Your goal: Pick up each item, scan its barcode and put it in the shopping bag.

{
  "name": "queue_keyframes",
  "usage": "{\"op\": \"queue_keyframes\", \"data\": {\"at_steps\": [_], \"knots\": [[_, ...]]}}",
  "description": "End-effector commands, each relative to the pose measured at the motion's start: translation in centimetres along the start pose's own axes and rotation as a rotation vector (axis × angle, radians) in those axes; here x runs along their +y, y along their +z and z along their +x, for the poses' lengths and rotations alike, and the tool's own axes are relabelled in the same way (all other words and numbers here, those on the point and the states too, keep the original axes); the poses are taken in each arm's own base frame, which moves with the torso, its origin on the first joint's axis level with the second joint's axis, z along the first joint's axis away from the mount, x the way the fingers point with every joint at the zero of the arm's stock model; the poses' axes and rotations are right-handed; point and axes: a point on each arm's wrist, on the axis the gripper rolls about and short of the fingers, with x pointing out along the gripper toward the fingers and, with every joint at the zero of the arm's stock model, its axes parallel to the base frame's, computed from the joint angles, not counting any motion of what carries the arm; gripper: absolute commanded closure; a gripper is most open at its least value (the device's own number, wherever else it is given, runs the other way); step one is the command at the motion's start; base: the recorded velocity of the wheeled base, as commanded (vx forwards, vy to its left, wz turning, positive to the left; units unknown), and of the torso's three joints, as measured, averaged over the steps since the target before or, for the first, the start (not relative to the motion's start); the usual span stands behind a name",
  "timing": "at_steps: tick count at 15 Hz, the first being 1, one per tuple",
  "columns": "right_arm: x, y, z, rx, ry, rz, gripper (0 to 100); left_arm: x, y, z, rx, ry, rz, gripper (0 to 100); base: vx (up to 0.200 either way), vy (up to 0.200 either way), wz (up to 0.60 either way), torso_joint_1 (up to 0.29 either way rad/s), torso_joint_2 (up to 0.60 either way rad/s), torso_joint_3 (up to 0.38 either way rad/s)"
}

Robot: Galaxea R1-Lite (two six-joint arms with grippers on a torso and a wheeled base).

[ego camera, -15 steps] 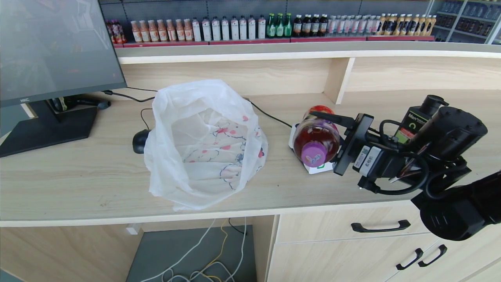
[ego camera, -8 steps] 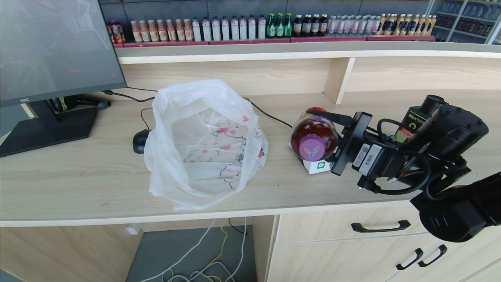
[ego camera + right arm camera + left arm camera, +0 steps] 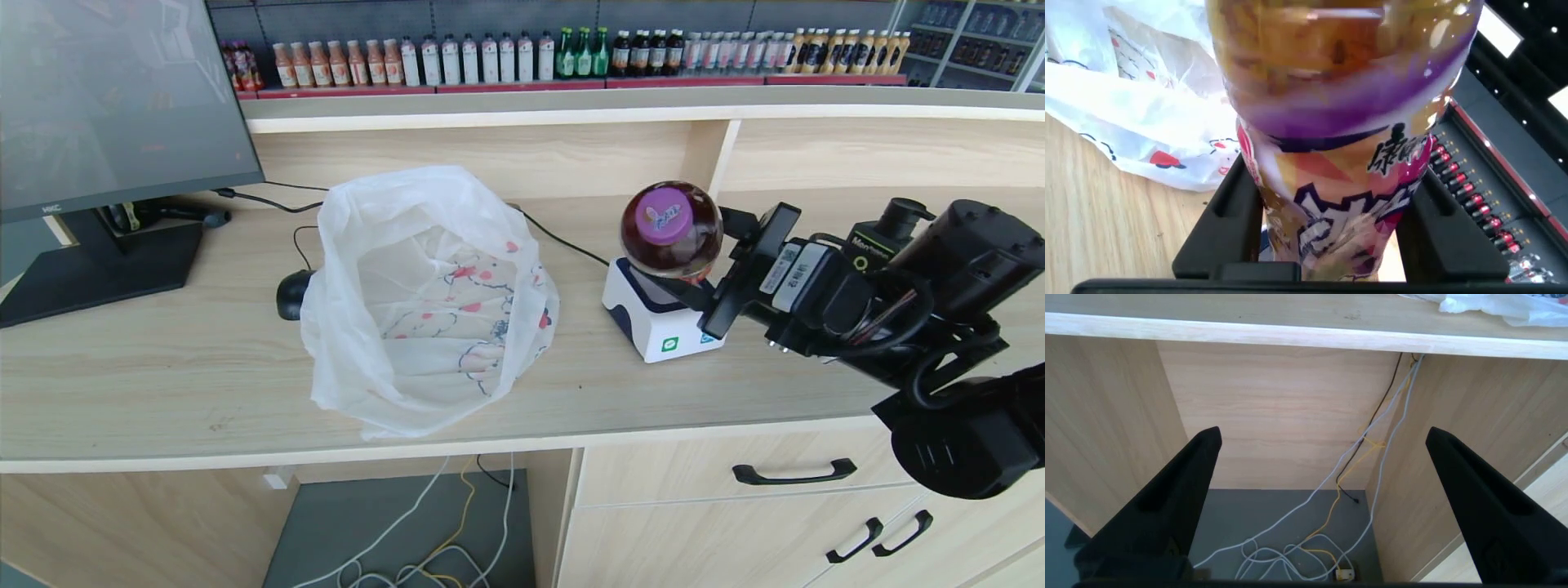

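My right gripper (image 3: 694, 257) is shut on a bottle of reddish-brown drink (image 3: 671, 230) with a purple cap and holds it in the air just above the white barcode scanner (image 3: 657, 322). The cap faces up toward the head camera. In the right wrist view the bottle (image 3: 1347, 122) sits between the black fingers (image 3: 1221, 220), its purple and white label facing the camera. The open white shopping bag (image 3: 424, 294) stands to the left of the scanner; part of it (image 3: 1135, 90) lies beyond the bottle. My left gripper (image 3: 1323, 506) is open in front of the counter edge, holding nothing.
A dark pump bottle (image 3: 878, 237) stands on the counter behind my right arm. A monitor (image 3: 114, 106) on its stand, a mouse (image 3: 291, 294) and cables lie to the left of the bag. A wooden divider (image 3: 710, 163) rises behind the scanner. Drawers (image 3: 792, 474) sit under the counter.
My right gripper has lifted the bottle up and back from just over the scanner, and the cap has swung upward. More of the scanner now shows. The bag has not moved.
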Motion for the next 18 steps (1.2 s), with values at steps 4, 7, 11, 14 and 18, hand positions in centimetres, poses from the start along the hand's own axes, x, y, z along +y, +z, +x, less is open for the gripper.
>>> {"op": "queue_keyframes", "data": {"at_steps": [4, 7, 11, 14, 18], "knots": [[-1.2, 1.2, -0.2, 0.012, -0.06, 0.1, 100, 0.0, 0.0, 0.0, -0.001, 0.0, 0.0, 0, 0.0, 0.0, 0.0, 0.0, 0.0, 0.0], [-2.9, 2.5, -0.6, 0.045, -0.181, 0.267, 100, 0.0, 0.0, 0.0, -0.001, 0.0, 0.0, 0, 0.0, 0.0, 0.0, 0.0, 0.0, 0.0], [-3.4, 3.2, -1.6, 0.059, -0.242, 0.405, 100, 0.0, 0.0, 0.0, -0.001, 0.0, 0.0, 0, 0.0, 0.0, 0.0, 0.0, 0.0, 0.0], [-3.0, 3.3, -2.0, 0.113, -0.37, 0.517, 100, 0.0, 0.0, 0.0, -0.001, 0.0, 0.003, 0, 0.0, 0.0, 0.0, 0.0, 0.0, 0.0], [-2.4, 2.4, -2.4, 0.162, -0.57, 0.721, 100, 0.0, 0.0, 0.0, -0.001, 0.0, 0.0, 0, 0.0, 0.0, 0.0, 0.0, 0.0, 0.0]]}}
